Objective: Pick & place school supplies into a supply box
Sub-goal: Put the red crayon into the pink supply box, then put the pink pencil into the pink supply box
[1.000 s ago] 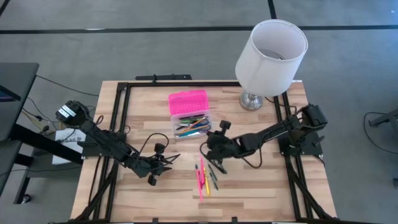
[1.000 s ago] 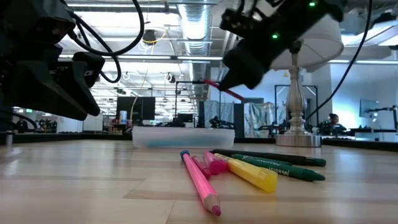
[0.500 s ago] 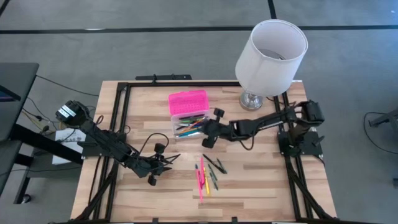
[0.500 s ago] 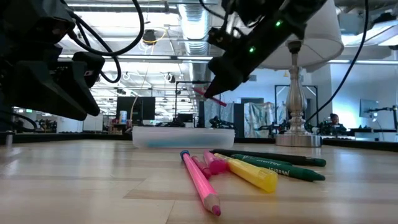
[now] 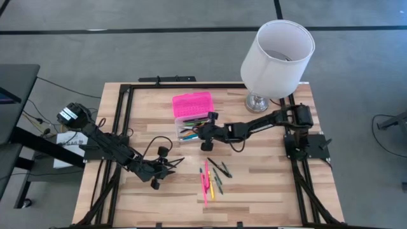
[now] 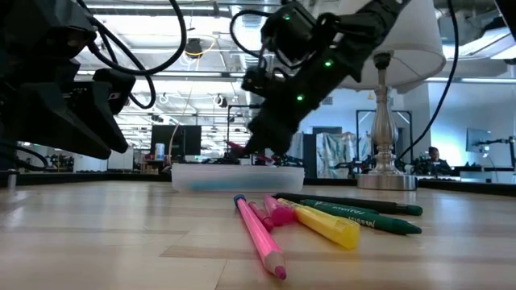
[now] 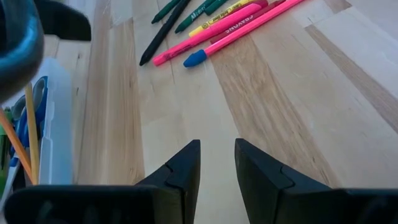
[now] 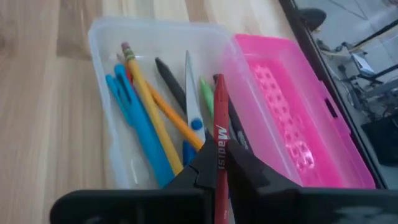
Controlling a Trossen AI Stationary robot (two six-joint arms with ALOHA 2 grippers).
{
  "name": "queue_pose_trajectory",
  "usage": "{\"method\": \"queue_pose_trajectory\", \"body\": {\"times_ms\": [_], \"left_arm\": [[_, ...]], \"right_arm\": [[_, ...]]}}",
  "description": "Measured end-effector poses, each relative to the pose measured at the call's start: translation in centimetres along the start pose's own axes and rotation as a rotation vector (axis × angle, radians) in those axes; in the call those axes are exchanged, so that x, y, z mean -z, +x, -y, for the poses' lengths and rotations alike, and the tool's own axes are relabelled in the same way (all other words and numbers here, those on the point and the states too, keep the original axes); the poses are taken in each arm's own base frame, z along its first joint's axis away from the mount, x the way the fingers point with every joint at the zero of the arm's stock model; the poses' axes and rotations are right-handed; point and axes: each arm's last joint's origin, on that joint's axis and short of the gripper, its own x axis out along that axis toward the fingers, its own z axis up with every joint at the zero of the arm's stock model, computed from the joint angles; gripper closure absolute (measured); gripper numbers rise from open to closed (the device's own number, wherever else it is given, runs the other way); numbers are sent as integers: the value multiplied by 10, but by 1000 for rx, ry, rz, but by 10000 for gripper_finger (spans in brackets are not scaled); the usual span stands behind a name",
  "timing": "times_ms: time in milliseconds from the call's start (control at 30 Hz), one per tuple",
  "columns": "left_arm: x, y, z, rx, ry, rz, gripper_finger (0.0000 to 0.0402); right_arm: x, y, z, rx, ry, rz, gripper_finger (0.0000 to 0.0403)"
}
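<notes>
A red pen is gripped between the closed fingers of the right gripper and is held directly above the clear base of the supply box, so that it can be dropped among the supplies already inside. The pink lid is laid back just beyond the pen's tip. Whether the tip has touched the contents cannot be told, since the fingers hide its lower length. The left gripper is kept low over bare wood with a narrow gap between its fingers and nothing in it; the remaining pens and markers are seen ahead of it, partly cut off
</notes>
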Motion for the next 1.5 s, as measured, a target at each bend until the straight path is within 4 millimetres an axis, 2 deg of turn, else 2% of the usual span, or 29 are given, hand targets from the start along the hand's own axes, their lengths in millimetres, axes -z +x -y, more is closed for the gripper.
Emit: {"method": "queue_pose_trajectory", "body": {"times_ms": [167,500,633,733,867,1133,1267,1500], "left_arm": [[2,0,0,8,-8,-16,306],[2,0,1,28,-20,-22,306],[2,0,1,29,-10,-23,306],[2,0,1,29,13,-15,306],[-5,0,2,58,33,47,306],[-21,9,11,173,94,276,306],[-22,25,15,176,161,315,306],[-42,69,10,190,215,305,306]], "right_arm": [[-9,2,4,12,18,18,374],[-9,-1,5,13,20,12,316],[-12,-5,5,76,47,12,306],[-21,-19,4,116,50,38,306],[-23,-46,-6,107,51,-13,306],[-10,-113,-34,124,204,-164,306],[-4,-138,-63,162,230,-114,306],[18,-169,-103,180,231,-25,306]]}}
